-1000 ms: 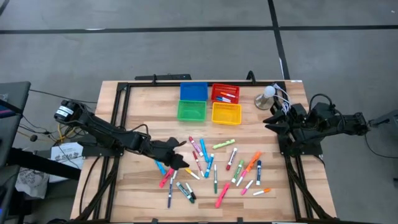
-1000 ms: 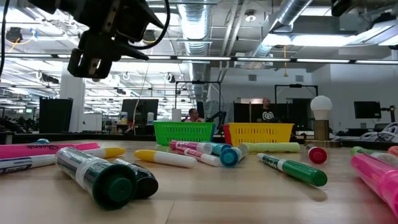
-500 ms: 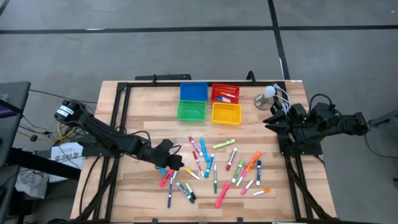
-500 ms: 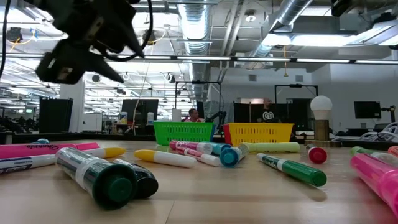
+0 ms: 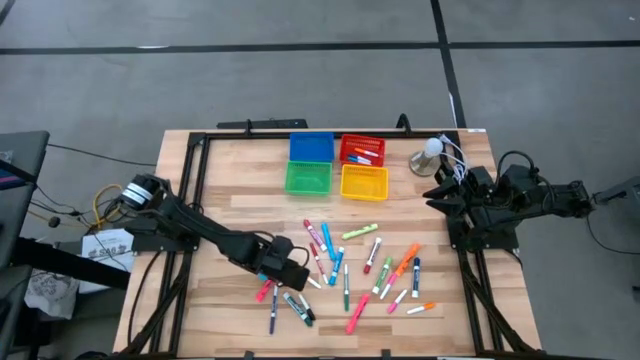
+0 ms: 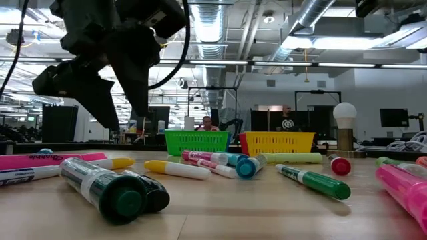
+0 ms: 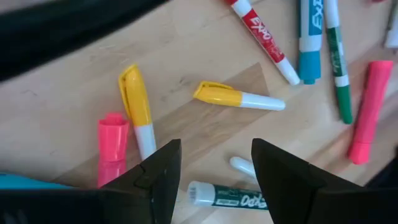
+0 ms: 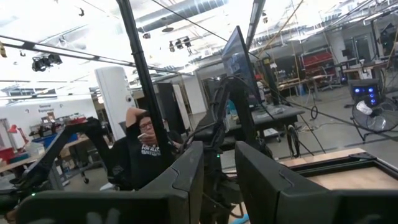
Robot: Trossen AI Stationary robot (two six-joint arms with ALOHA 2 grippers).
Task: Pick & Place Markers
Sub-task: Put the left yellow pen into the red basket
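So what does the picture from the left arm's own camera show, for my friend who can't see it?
The left gripper hangs open, above pens scattered on a wooden table. Past its two dark fingers lie two yellow-capped pens, a pink pen, a red pen and a green pen.

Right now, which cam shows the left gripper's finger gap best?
Left wrist view: the left gripper has its two dark fingers clearly apart above the markers. The high view shows it only as a dark mass; the low view shows it from the side, hanging above the table.
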